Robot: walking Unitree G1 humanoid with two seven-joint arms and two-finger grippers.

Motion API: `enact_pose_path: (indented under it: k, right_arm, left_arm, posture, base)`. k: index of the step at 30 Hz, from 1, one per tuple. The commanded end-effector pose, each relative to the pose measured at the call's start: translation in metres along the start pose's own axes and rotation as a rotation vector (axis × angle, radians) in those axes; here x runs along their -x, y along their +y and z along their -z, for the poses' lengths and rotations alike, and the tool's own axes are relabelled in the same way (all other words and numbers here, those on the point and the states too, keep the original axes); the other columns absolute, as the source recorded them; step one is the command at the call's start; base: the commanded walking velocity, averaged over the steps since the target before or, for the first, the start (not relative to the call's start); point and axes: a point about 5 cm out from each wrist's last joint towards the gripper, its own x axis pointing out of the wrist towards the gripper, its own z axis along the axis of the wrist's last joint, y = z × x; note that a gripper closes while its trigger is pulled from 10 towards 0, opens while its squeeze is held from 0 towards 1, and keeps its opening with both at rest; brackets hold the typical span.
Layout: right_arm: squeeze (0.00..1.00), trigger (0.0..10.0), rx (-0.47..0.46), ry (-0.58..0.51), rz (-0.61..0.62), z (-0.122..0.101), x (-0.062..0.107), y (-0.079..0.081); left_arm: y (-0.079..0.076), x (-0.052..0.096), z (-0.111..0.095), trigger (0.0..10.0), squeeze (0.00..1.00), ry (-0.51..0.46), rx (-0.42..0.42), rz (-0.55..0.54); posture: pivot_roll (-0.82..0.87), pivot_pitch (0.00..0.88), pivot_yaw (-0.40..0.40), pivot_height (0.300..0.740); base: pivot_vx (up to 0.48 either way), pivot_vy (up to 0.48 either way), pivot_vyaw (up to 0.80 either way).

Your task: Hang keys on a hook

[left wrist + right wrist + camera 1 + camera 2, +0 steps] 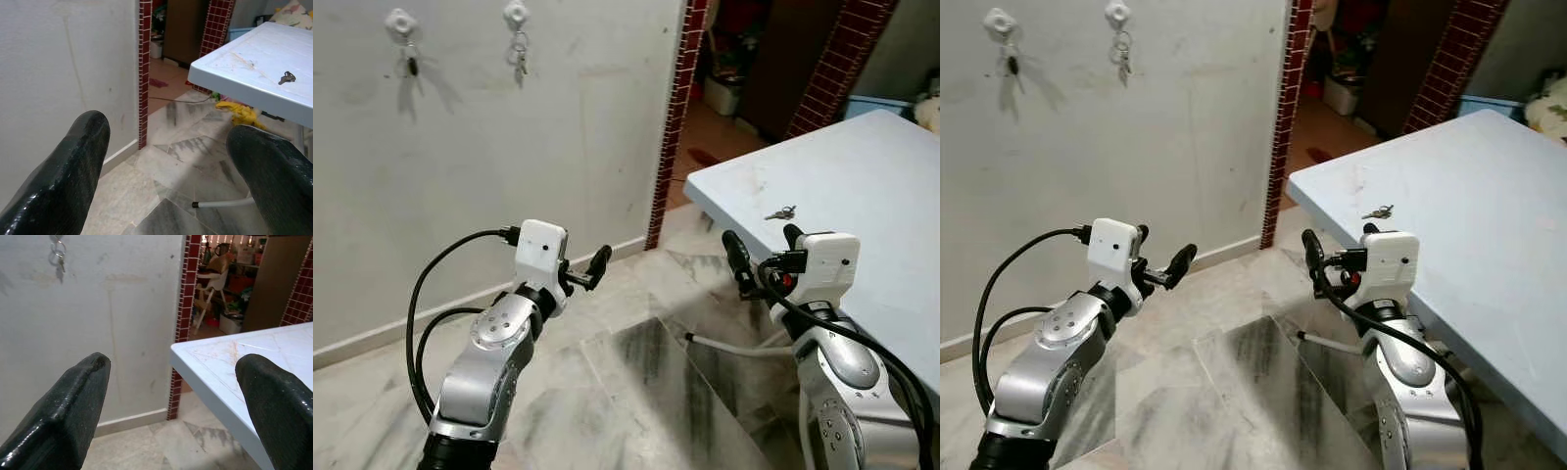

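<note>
Both arms raised over the marble floor [607,382]; left claw [590,270] fingers apart, empty; right claw [759,262] fingers apart, empty, hovering at the near edge of the tabletop [862,176]; keys [780,212] lie flat on the tabletop near its front corner, just beyond the right claw and apart from it; step in hand reads as the reach to pick up; right claw is the closer one, so it should go forward and down over the bunch, straddle the ring, close low against the surface; flat metal will likely slide if pinched off-centre; far wall [558,147] carries two hooks [516,14]; each already appears to hold something, so hanging room looks tight.
</note>
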Motion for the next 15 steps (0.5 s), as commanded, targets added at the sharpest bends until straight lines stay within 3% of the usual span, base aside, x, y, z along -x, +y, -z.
enact_pose_path:
  k: [1,15]
  right_arm:
    - [0.0,10.0,0.004,-0.003,0.009,-0.0029,-0.0006,-0.0012]
    - [0.0,10.0,0.014,0.003,0.0,-0.0022,-0.001,-0.001]
  left_arm:
    - [0.0029,-0.0012,0.0006,10.0,0.0,0.01,0.003,-0.012]
    - [0.0011,-0.0006,0.0037,10.0,0.0,0.023,0.017,0.012]
  posture:
    - [0.1,0.0,-0.052,0.74]
    - [0.1,0.0,-0.055,0.74]
  base:
    - [0.0,0.0,-0.8]
    - [0.0,0.0,-0.8]
